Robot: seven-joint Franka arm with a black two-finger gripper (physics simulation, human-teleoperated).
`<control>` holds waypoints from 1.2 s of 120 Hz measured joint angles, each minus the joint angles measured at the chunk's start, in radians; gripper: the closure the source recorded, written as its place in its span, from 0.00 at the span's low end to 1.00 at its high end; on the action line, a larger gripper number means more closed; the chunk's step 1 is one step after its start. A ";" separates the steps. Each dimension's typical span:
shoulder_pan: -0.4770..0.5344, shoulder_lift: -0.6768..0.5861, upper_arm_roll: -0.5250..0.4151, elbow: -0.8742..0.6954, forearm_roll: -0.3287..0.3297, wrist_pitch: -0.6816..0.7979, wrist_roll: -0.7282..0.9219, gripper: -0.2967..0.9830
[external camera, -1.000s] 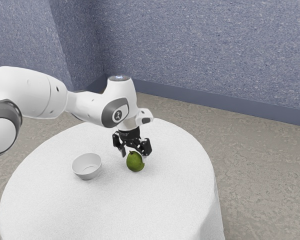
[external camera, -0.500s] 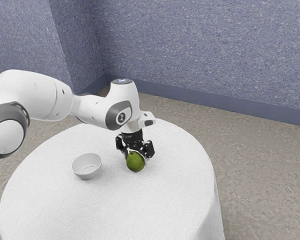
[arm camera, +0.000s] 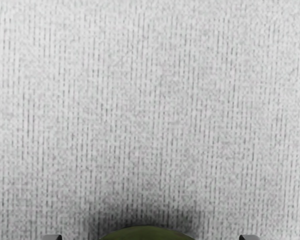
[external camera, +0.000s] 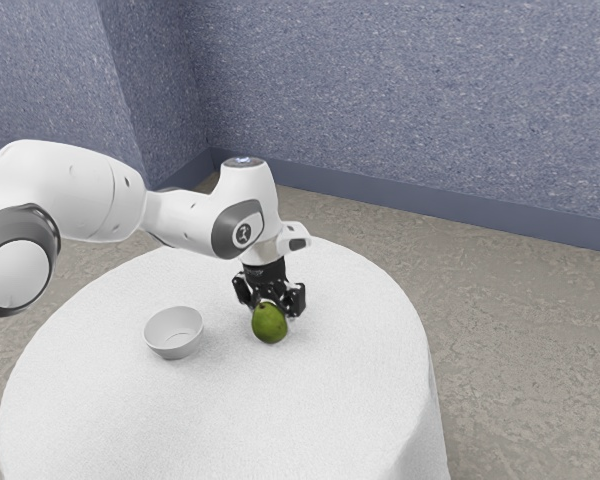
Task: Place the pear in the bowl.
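My black gripper (external camera: 271,311) is low over the table, right around the upper, far side of the green pear (external camera: 269,325). Whether it holds the pear from both sides cannot be made out. To the exterior view's left of the pear stands the light grey bowl (external camera: 174,343), upright and with nothing visible inside. In the wrist view, part of the gripper (arm camera: 150,237) shows at the lower edge, and between its two sides the dark green top of the pear (arm camera: 146,233) rises over its shadow.
The round table with its white cloth (external camera: 220,420) carries both things. Its rounded edge lies to the exterior view's right of the pear. Beyond are the floor (external camera: 520,350) and a blue wall (external camera: 400,100).
My hand has moved down and slightly toward the exterior view's right, closer around the pear. In the last half second the pear has shifted very slightly toward the exterior view's left. The bowl has not moved.
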 joint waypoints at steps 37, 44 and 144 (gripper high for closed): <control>0.020 -0.010 0.000 0.047 -0.004 -0.092 -0.005 0.46; 0.032 -0.013 0.000 0.062 -0.005 -0.131 -0.005 0.47; 0.268 -0.081 -0.002 0.090 0.050 -0.508 -0.010 0.51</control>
